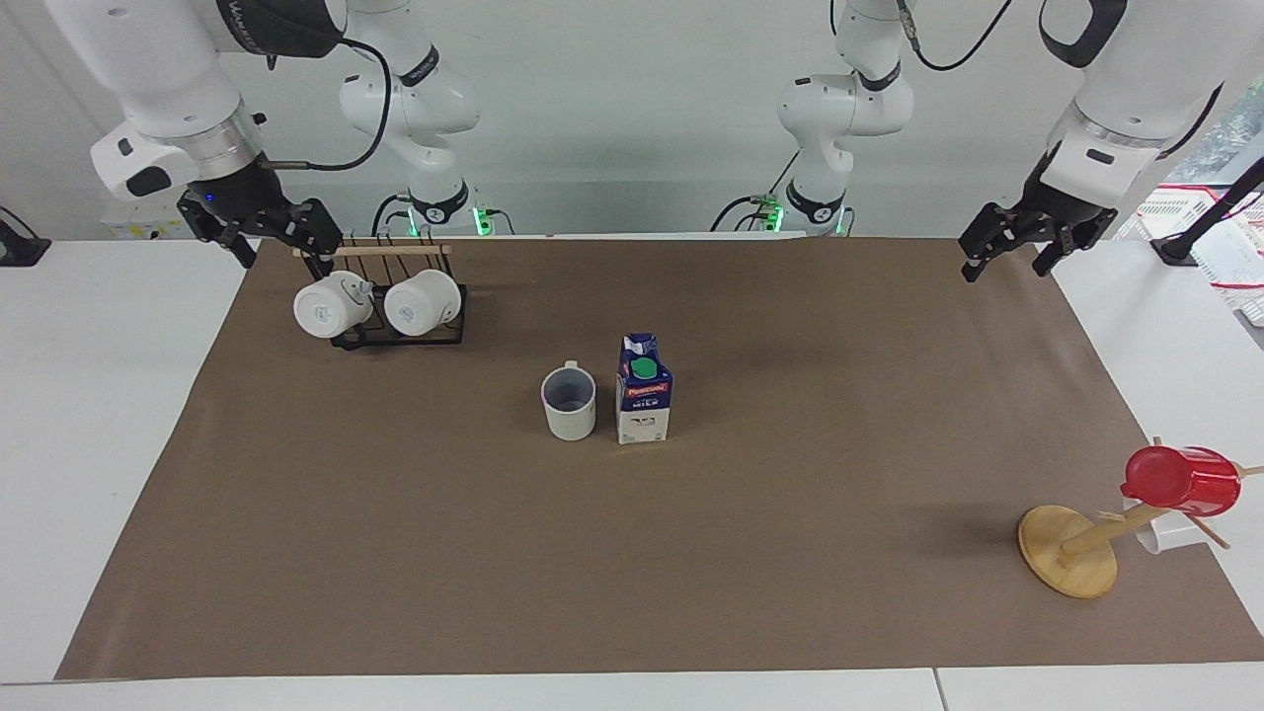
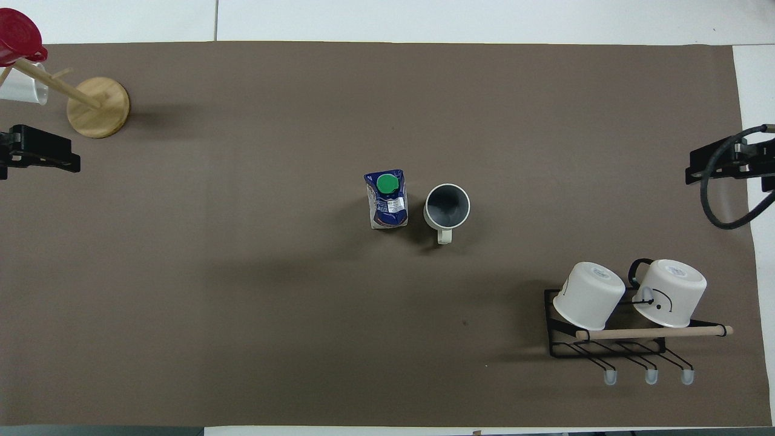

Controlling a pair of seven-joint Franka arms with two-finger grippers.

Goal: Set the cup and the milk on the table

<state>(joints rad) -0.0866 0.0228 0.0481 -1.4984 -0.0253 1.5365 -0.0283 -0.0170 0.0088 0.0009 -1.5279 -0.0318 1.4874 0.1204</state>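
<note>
The off-white cup (image 1: pixel 569 401) stands upright on the brown sheet (image 1: pixel 395 553) of the white table (image 1: pixel 99 395), about mid-table, with its handle toward the robots. It also shows in the overhead view (image 2: pixel 447 206). The blue and white milk carton (image 1: pixel 644 390) stands upright right beside it, toward the left arm's end, and shows in the overhead view too (image 2: pixel 386 200). My left gripper (image 1: pixel 1007 265) is open and empty, up over the sheet's edge at the left arm's end (image 2: pixel 42 158). My right gripper (image 1: pixel 283 259) is open and empty, over the sheet's edge beside the mug rack (image 2: pixel 720 169).
A black wire rack (image 1: pixel 400 331) with two white mugs (image 2: pixel 588 295) lying on it sits near the robots at the right arm's end. A wooden cup tree (image 1: pixel 1071 548) with a red plastic cup (image 1: pixel 1180 479) stands at the left arm's end, farther from the robots.
</note>
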